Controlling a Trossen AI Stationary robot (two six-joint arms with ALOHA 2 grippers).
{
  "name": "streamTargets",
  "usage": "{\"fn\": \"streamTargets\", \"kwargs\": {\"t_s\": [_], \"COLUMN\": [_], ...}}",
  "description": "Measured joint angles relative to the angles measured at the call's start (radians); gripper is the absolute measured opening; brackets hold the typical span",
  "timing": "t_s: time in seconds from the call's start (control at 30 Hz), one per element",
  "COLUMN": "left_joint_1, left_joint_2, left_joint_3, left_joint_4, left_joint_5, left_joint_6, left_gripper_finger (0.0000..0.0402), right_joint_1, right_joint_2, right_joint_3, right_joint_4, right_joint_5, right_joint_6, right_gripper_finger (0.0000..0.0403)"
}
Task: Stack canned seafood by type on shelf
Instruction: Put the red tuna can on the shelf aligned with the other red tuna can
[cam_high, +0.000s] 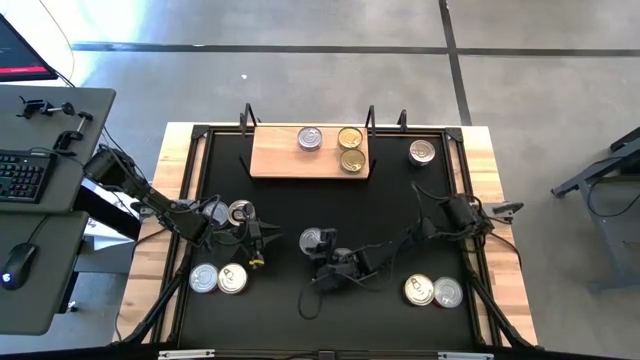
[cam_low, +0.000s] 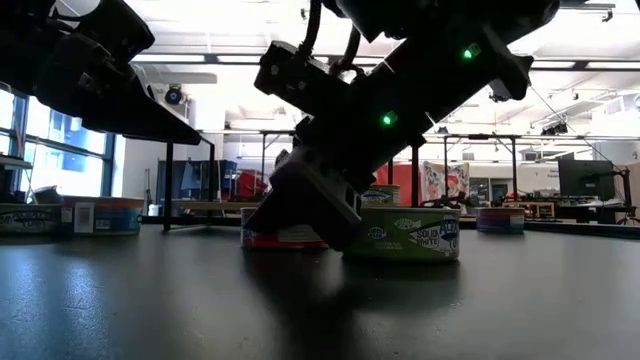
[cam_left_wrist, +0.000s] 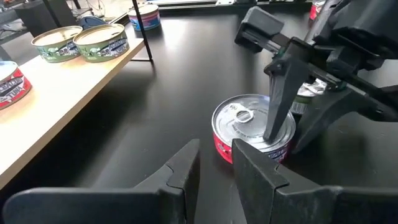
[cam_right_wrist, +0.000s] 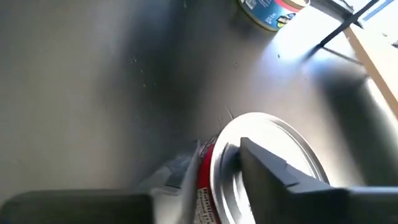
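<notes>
r gripper (cam_high: 322, 247) at red tin (cam_high: 314, 239) mid-mat, jaws straddling rim (grip unclear); l gripper (cam_high: 256, 243) jaws slightly apart, empty.

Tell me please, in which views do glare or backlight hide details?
Low view: bright windows and ceiling lights behind leave the right gripper nearly a silhouette. Right wrist view: glare washes the black mat, and the red-labelled tin is blurred. High view: evenly lit.

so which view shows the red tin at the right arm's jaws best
The left wrist view: the red tin shows lid, pull tab and red side, with a finger of the right gripper across it. The right wrist view crops it, the high view shows only its lid, and the low view half hides it.
</notes>
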Motion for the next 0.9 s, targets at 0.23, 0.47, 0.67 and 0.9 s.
{"fn": "streamTargets", "kwargs": {"t_s": [0.23,0.47,0.67,0.9], "left_joint_1": [0.000,0.000,0.000,0.000], "left_joint_2": [0.000,0.000,0.000,0.000], "left_joint_3": [0.000,0.000,0.000,0.000], "left_joint_4": [0.000,0.000,0.000,0.000], "left_joint_5": [0.000,0.000,0.000,0.000], "left_joint_6": [-0.001,-0.001,0.000,-0.001], "left_gripper_finger": [0.0085,0.0085,0.0085,0.0085], "right_joint_1": [0.002,0.001,0.002,-0.021], "right_joint_2": [-0.002,-0.001,0.009,0.008], "right_joint_3": [0.003,0.027,0.109,0.175], "right_joint_4": [-0.183,-0.216,-0.261,-0.275], "right_joint_5": [0.110,0.149,0.168,0.237], "right_joint_6": [-0.083,-0.137,-0.302,-0.374], "right_gripper_finger": [0.0008,0.0002,0.0001,0.0000]}}
